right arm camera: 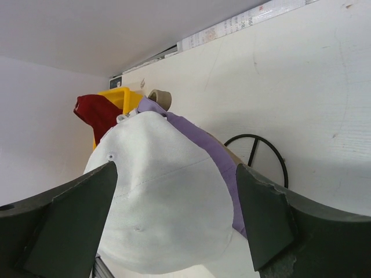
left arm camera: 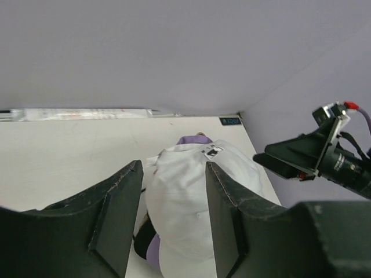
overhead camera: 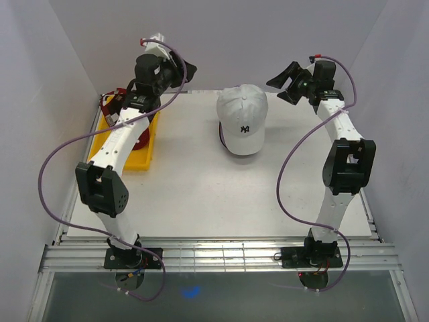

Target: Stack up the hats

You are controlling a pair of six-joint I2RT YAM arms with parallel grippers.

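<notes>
The dark red hat point(right arm camera: 97, 114) is being cradled in the yellow tray point(overhead camera: 145, 159), left. The left gripper point(left arm camera: 174, 168), spread and empty, should be lowered squarely over its crown. The white hat point(overhead camera: 242, 119) is being borne on the lavender hat point(right arm camera: 203, 142), centre. The right gripper point(right arm camera: 174, 169) is being held spread, empty.

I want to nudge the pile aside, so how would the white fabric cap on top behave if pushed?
The white fabric cap would probably dent rather than resist, since its cloth crown shows soft creases. It looks light and seems only to sit over the lavender cap, so a sideways push may slide it off. Its curved brim is likely stiffer.
</notes>
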